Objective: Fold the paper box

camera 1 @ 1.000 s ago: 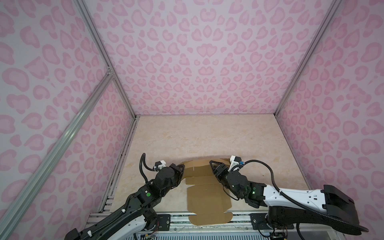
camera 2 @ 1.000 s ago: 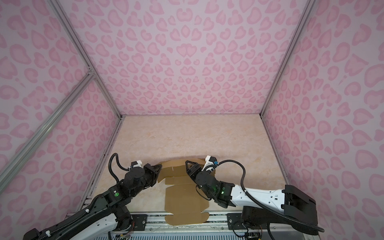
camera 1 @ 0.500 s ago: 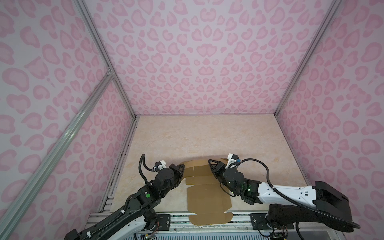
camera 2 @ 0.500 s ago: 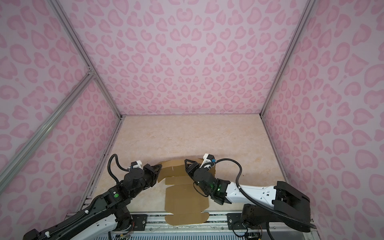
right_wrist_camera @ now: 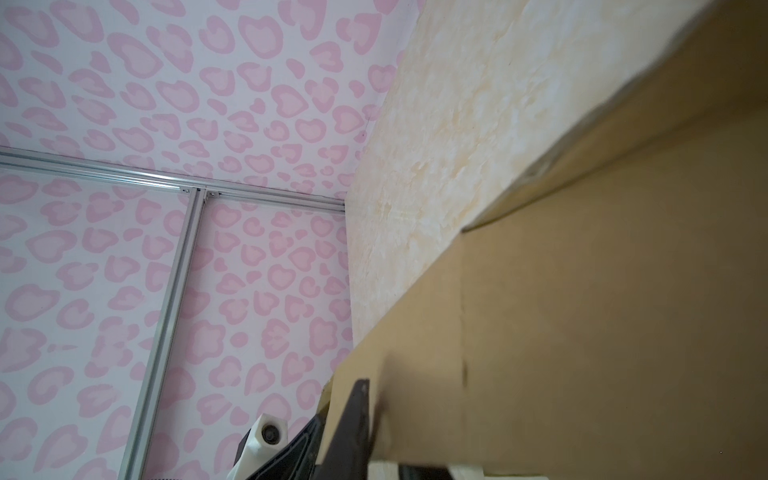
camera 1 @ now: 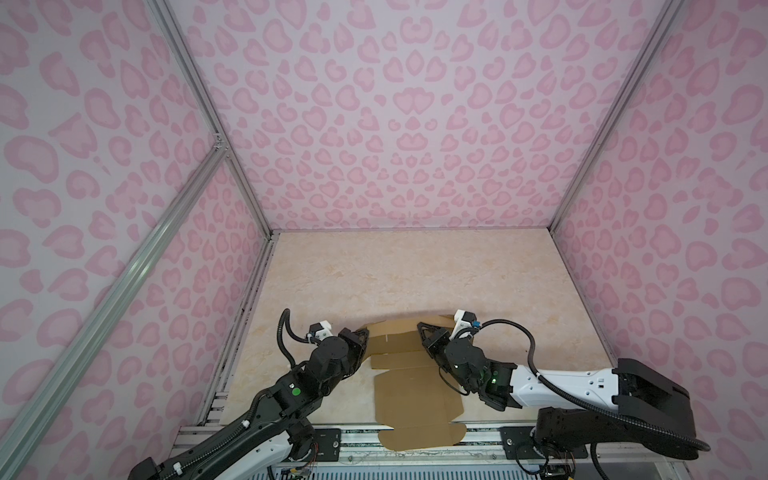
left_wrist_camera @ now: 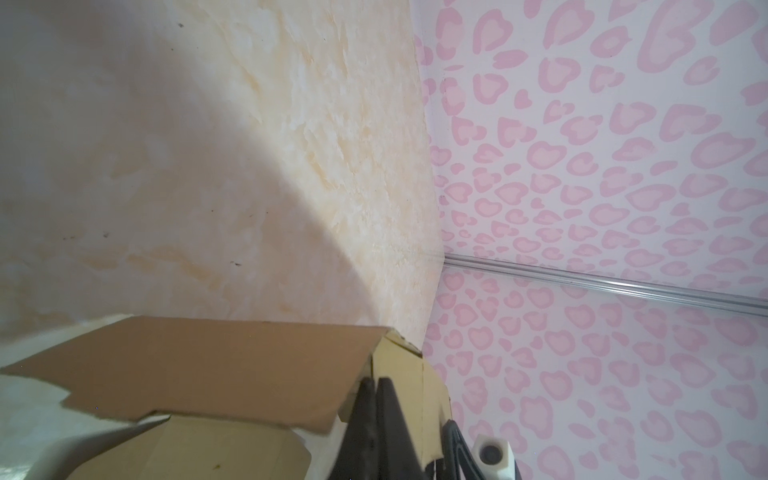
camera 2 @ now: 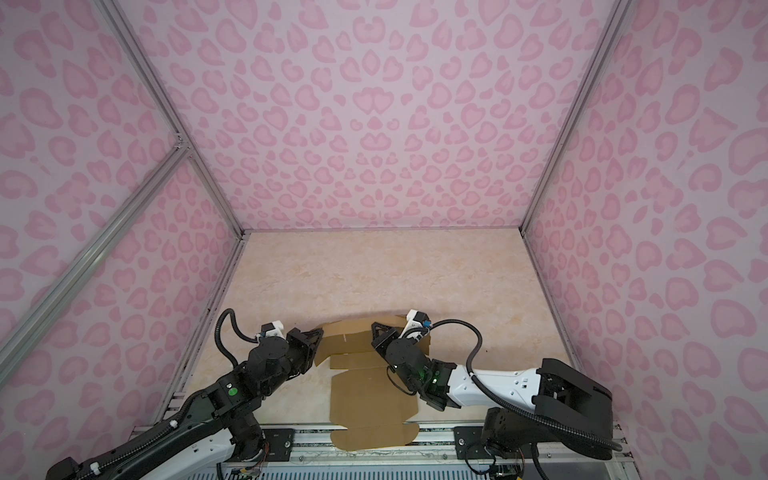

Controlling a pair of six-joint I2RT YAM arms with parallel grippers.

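Both top views show the box (camera 1: 409,390) lying mostly flat at the middle of the table's (camera 1: 415,270) near edge, with its near end overhanging. Farther in, the left gripper (camera 1: 363,332) is clamped on the box's raised far-left corner. The right gripper (camera 1: 424,329) straddles the far-right corner, and I cannot tell whether it pinches.

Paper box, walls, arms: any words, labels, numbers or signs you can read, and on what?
None readable in any view.
The paper box is plain brown cardboard, unprinted.
The walls carry only a pink heart-and-spot pattern.
The arms show no legible marking.
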